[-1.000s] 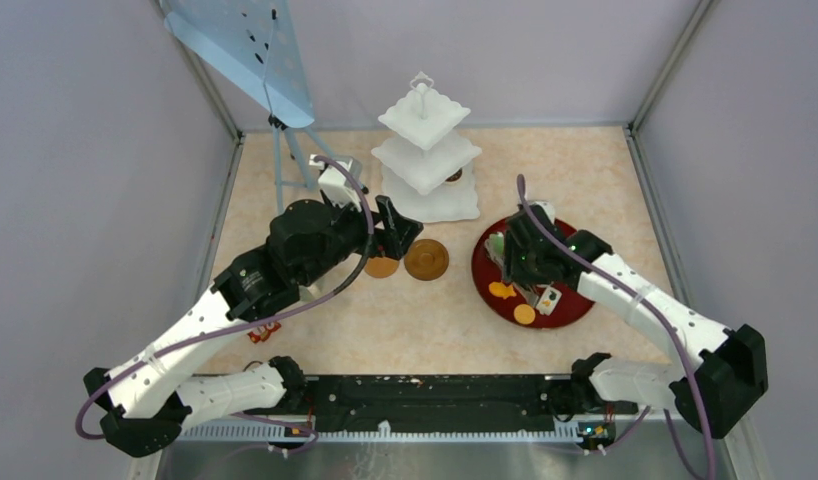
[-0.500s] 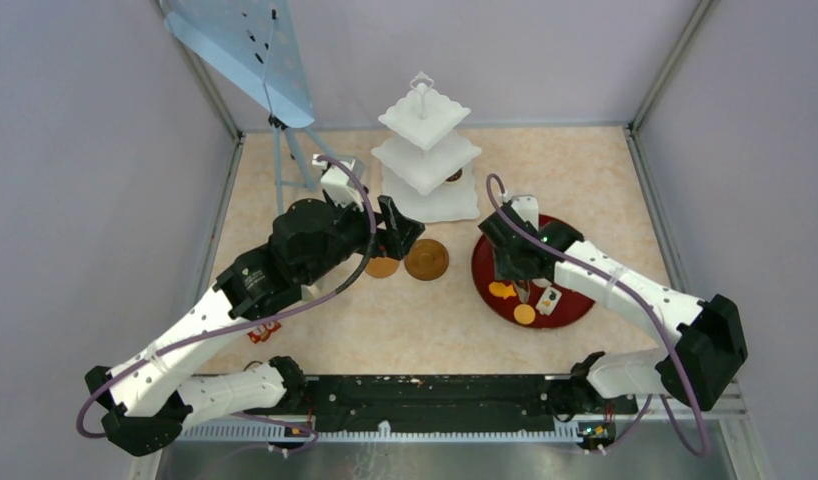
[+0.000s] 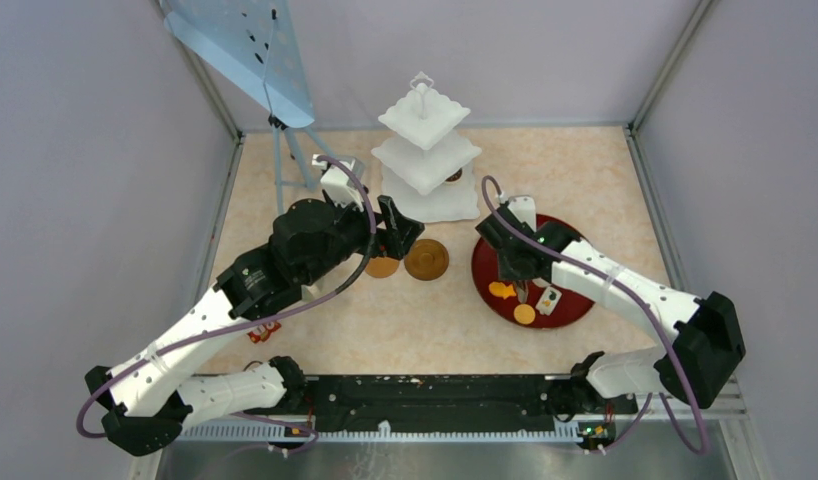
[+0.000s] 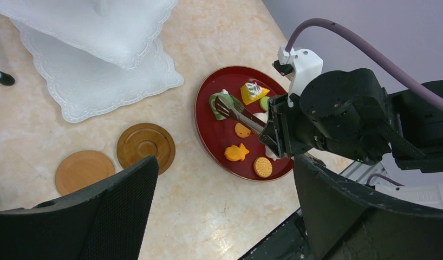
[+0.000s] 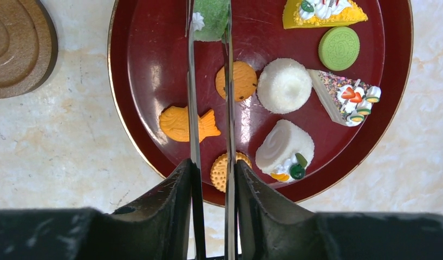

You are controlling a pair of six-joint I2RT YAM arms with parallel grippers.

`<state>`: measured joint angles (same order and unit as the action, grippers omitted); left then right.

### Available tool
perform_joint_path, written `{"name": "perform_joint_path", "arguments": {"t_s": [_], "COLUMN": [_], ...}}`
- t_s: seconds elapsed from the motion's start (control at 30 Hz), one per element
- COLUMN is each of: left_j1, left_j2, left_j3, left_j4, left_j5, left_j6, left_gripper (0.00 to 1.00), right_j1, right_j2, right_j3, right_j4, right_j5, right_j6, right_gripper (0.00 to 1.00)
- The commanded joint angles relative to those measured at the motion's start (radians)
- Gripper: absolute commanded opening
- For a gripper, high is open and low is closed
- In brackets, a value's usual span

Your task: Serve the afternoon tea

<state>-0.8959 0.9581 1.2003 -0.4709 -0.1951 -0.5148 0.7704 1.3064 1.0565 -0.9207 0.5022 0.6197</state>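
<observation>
On red tray (image 5: 149, 65), under tongs (image 5: 228, 108): flat orange fish sweet (image 5: 176, 123), forked tail.

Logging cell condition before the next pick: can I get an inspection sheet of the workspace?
Surface: beige marble-look tabletop, no spills seen.
Job's things: dark-red tray holds orange fish, two biscuits, green sweet, yellow wedge, green cookie, roll cake; white three-tier stand behind.
Clutter: two wooden coasters left of tray.
Grippers: left gripper open near coasters; right gripper shut on metal tongs, tips straddling green sweet.
Cables: purple cable along each arm.
Surroundings: grey walls, blue perforated board back left.
</observation>
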Motion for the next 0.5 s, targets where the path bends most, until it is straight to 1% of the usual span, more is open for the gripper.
{"name": "perform_joint_path", "arguments": {"t_s": [0.0, 0.27, 0.37, 0.47], "left_j1": [0.005, 0.005, 0.005, 0.005], "left_j2": [-0.011, -0.013, -0.013, -0.012], "left_j3": [-0.007, -0.007, -0.008, -0.005], "left_j4": [0.034, 0.030, 0.026, 0.025], "left_j5": [-0.010, -0.027, -0.036, -0.039], "left_j6": [-0.001, -0.001, 0.001, 0.002], "left_gripper": [0.99, 0.99, 0.99, 0.99], "right_j1": [0.009, 0.009, 0.009, 0.009], "right_j2": [-0.051, -0.186, -0.195, -0.186], "right_j3": [0.021, 0.038, 0.040, 0.028], "right_j4": [0.013, 0.049, 0.101, 0.189], "right_j5": [0.040, 0.031, 0.030, 0.006], "right_j6": [-0.023, -0.127, -0.157, -0.197], "right_gripper": [0.24, 0.20, 0.18, 0.16]}}
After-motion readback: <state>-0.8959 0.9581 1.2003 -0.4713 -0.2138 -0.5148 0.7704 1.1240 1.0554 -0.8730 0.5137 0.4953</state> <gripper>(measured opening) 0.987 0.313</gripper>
